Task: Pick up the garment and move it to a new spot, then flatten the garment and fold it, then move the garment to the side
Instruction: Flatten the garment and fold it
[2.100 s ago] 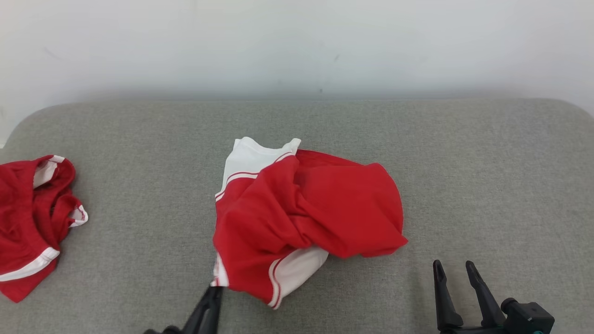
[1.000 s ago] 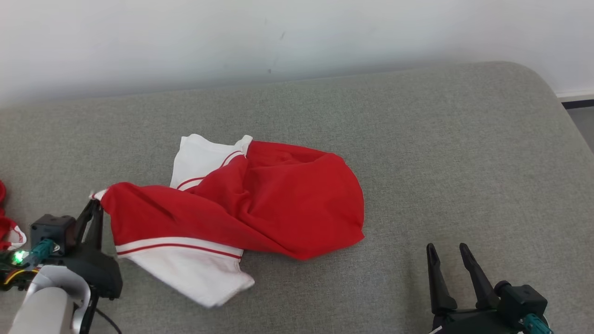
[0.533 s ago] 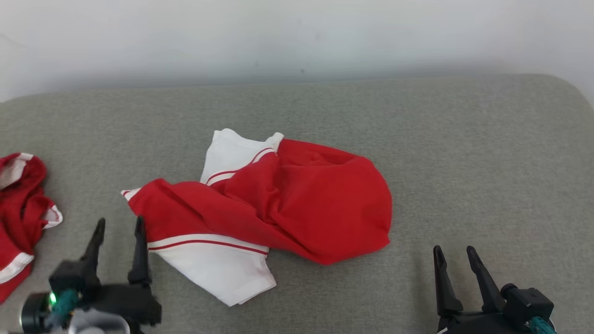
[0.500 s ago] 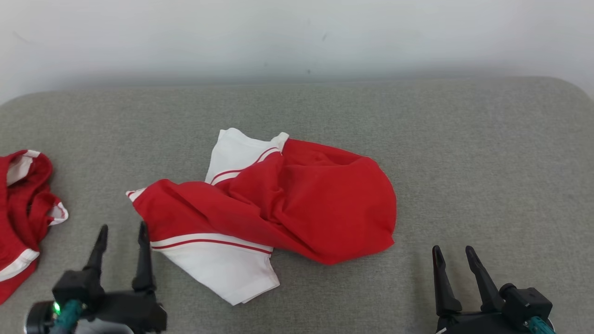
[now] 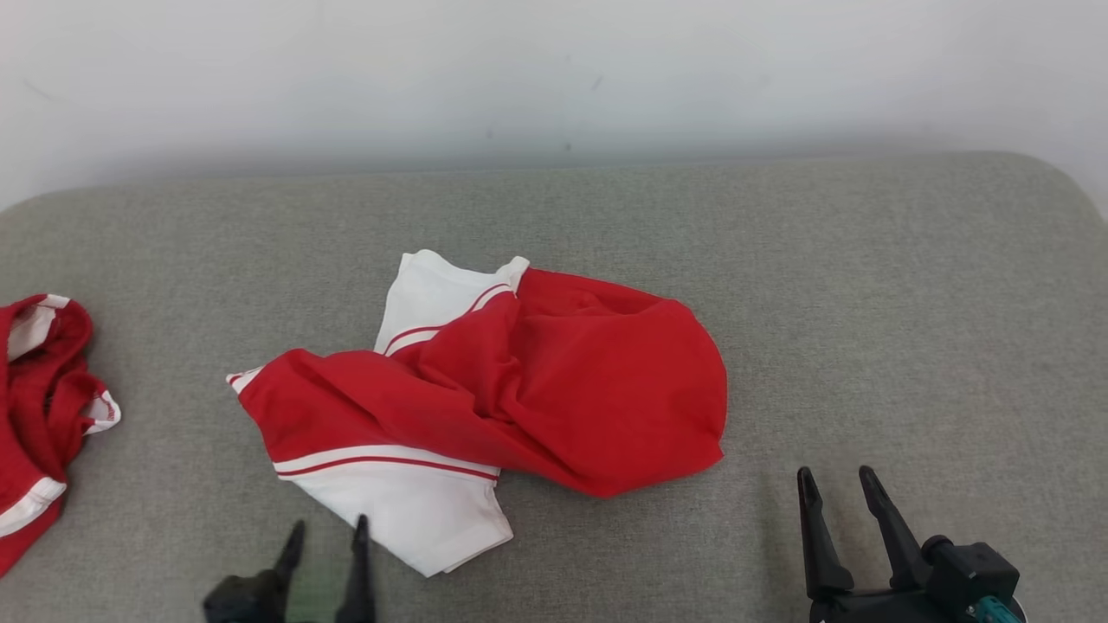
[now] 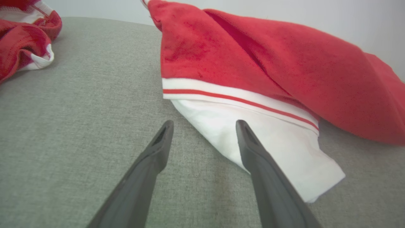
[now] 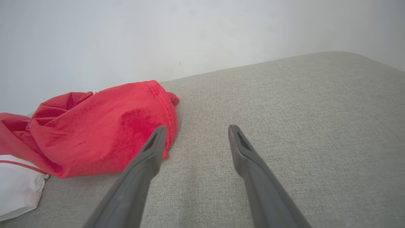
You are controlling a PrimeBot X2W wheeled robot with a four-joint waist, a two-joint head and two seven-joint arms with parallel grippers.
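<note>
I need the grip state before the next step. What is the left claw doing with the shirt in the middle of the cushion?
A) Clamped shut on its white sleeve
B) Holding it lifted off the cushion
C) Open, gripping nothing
C: the left claw has its fingers spread with nothing pinched between them, next to the shirt, which lies loose on the cushion.

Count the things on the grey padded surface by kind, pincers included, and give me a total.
Red-and-white garments: 2, the crumpled garment in the middle and the second garment at the left edge
Pincers: 2, the left pincer and the right pincer, both open and empty
Total: 4
</note>
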